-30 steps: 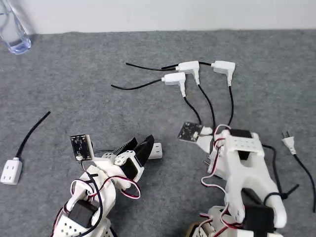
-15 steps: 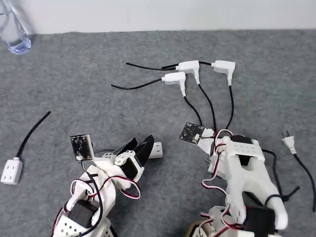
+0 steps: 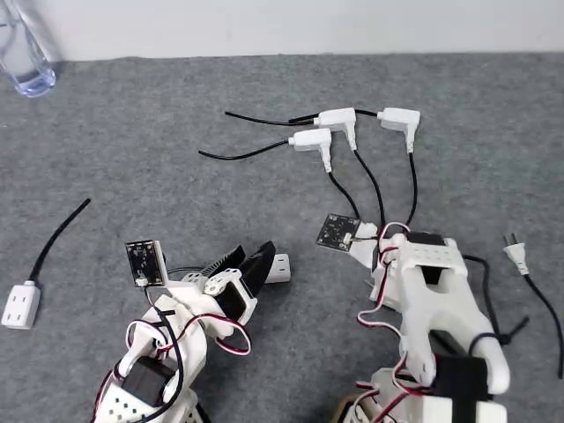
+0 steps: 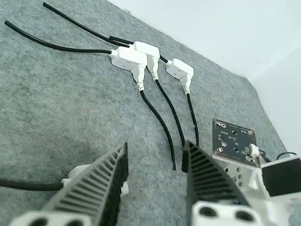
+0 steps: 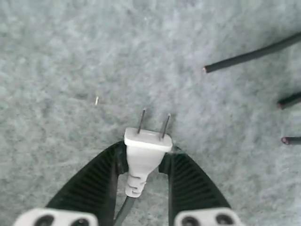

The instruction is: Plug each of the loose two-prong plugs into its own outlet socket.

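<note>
The right gripper [image 5: 145, 156] is clenched on a plug [image 5: 145, 141] by its body, with the prongs pointing away over the mat [image 5: 56, 56]. The left gripper [image 4: 155, 150] stands half open with a free socket [image 3: 278, 268] just beside one finger. To do this well, I judge the left should first close on the socket to brace it, slots turned toward the plug. The right should then square both prongs to the slots and push straight, lest a slanted push bend them or skid the socket.
</note>
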### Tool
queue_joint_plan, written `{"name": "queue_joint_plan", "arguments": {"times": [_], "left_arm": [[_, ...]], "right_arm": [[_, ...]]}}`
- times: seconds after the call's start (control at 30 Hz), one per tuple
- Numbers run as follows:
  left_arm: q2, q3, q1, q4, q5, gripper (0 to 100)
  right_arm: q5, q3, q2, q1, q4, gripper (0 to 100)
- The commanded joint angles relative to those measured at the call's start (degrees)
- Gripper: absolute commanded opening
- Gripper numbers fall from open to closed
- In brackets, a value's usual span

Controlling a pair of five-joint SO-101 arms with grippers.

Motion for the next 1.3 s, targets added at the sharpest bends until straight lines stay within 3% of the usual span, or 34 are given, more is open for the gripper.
{"name": "queue_joint_plan", "arguments": {"times": [0.0,0.23,0.53,0.83,1.27], "left_arm": [[-0.53,-0.57,0.18,0.09,0.00,18],[-0.53,-0.57,0.18,0.09,0.00,18],[-0.53,-0.57,0.18,0.09,0.00,18],[-0.53,-0.57,0.18,0.09,0.00,18],[-0.70,-0.57,0.70,0.09,0.35,18]], "right_arm": [[0.62,-1.32,1.10,-1.36,1.10,0.9],[-0.35,-4.31,0.92,-1.54,2.68,0.9],[-13.45,-20.84,-2.24,-3.65,19.12,0.9],[-21.19,-22.42,-14.11,-16.75,30.90,0.9],[-25.85,-24.18,-15.34,-30.90,34.42,0.9]]}}
